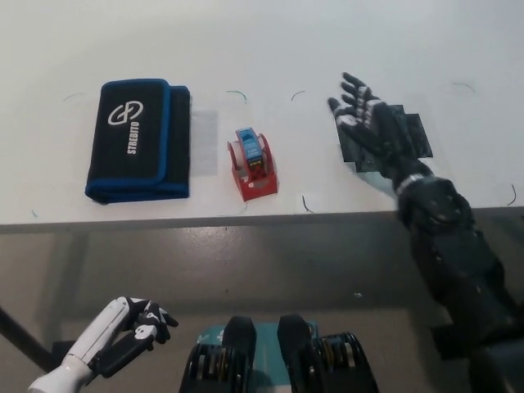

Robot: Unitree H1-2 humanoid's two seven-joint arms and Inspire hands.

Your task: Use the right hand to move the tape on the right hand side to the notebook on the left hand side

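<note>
A red tape dispenser with a blue roll stands alone on the white table, just right of the black and blue folded case marked STREDITO. My black right hand hovers open over the dark square patch at the table's right, well clear of the dispenser. My white left hand rests low at the bottom left, below the table edge, fingers curled around nothing.
The table's front edge runs across the middle of the view. Thin pen marks dot the tabletop around the dispenser and near the right edge.
</note>
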